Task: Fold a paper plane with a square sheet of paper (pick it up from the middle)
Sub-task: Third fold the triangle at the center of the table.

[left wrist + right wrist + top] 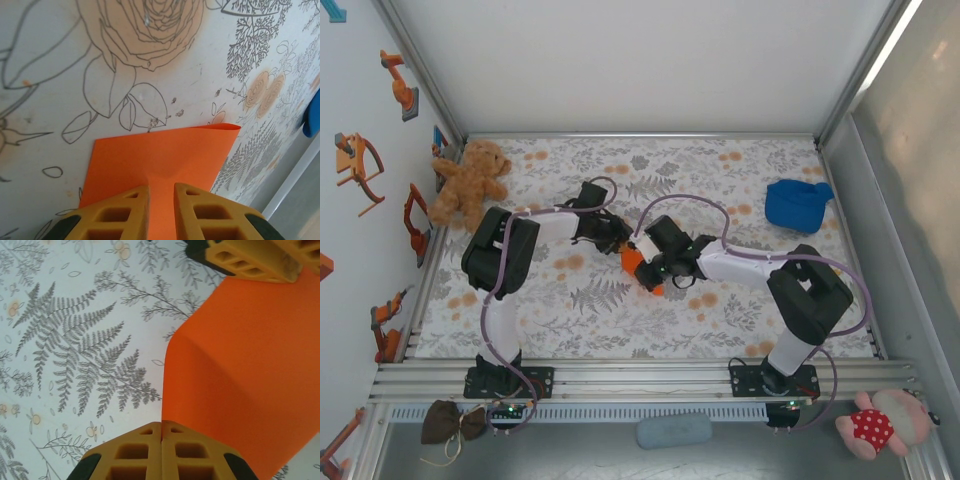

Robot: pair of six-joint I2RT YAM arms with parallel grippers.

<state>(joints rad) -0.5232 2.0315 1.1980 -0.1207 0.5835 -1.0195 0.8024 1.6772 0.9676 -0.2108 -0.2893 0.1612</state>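
Where the two arms meet over the middle of the worktop (620, 310), the square sheet of paper (240, 365) spans the gap between their grippers. It is thin, matt, plain bright orange, and bowed in a smooth curve clear of the surface. One far edge curls over in a soft roll. The worktop's cover is pale and smooth, printed with grey line-drawn ferns and roses and faint peach blossoms.

The right gripper (161, 426) has blocky mustard-yellow fingers with moulded rectangular hollows and black bases. They are clenched tight, seam to seam, and the paper's edge starts right at their tips, so it looks nipped there. The sheet sweeps away from those tips towards the left gripper (161, 187) at the paper's opposite side.

The left gripper's fingers are of the same ribbed yellow build and stand narrowly apart. Orange fills the gap between them, and just ahead of the tips the sheet puckers into a small V-shaped crease. Whether they truly bite the paper I cannot tell.

The left arm (500, 250) rises from its base, bends at a black elbow and lays its white forearm towards the right gripper. The right arm (808, 292) mirrors it, forearm angled back towards the left gripper. A blue cloth lump (796, 205) lies well beyond the right gripper.
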